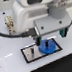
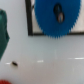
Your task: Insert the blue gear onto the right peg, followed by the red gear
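One blue gear [image 1: 46, 45] sits low on the grey plate [image 1: 31, 53], over toward the exterior view's right end — its dark centre hole shows in the wrist view, with the tip of the right peg visible inside it. Above it hangs the hand [image 1: 50, 35], fingers spread wide with nothing between them. A sliver of the red gear [image 2: 4, 82] peeks in at the wrist view's edge on the white table [image 1: 13, 69]

The blue gear [image 1: 46, 46] lies flat on the grey plate's end toward the exterior view's right. The red gear [image 2: 4, 82] is barely visible.
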